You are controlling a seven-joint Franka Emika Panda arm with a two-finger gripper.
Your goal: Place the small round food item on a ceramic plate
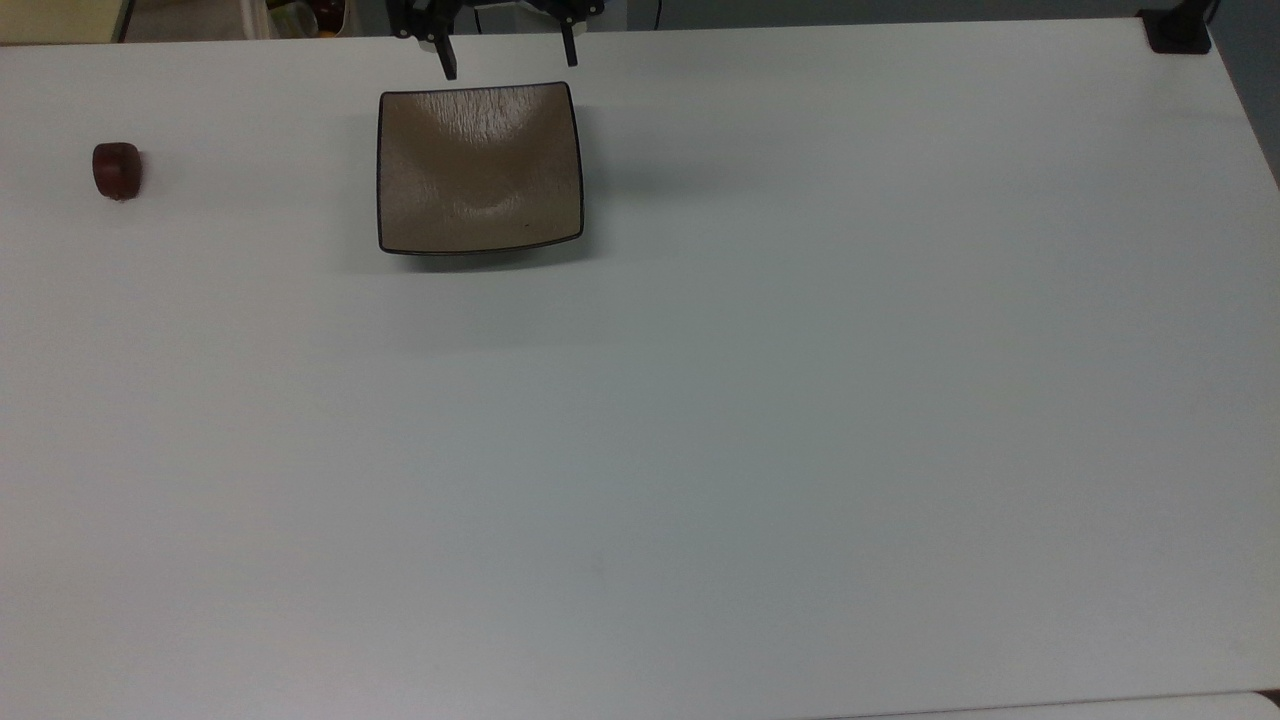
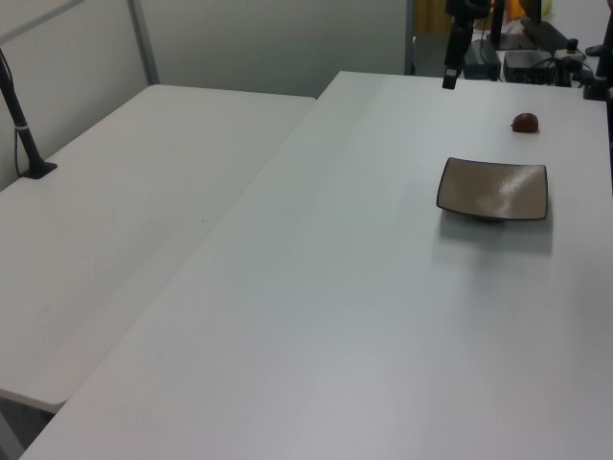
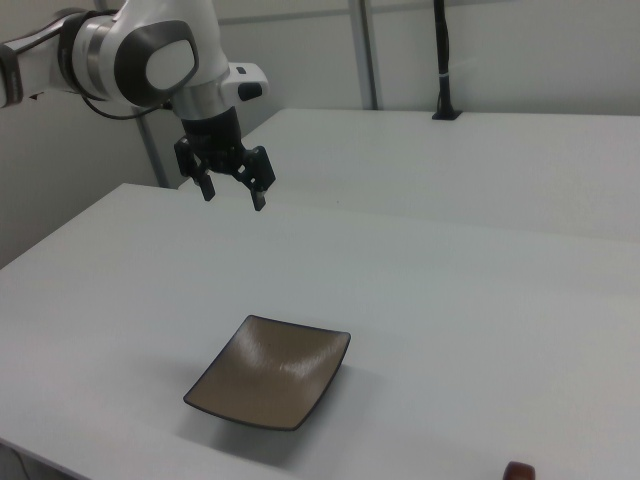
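My claw hangs high above the white table, its two black fingers spread wide and gripping nothing. The small, glossy, dark reddish-brown food lump sits on the bare tabletop, well apart from the square tan-brown ceramic plate with its thin dark rim, toward the top view's left. I judge the reach comes first: I should travel over the lump, centre it between my fingers, descend straight, and close gently so it does not roll. The plate holds nothing.
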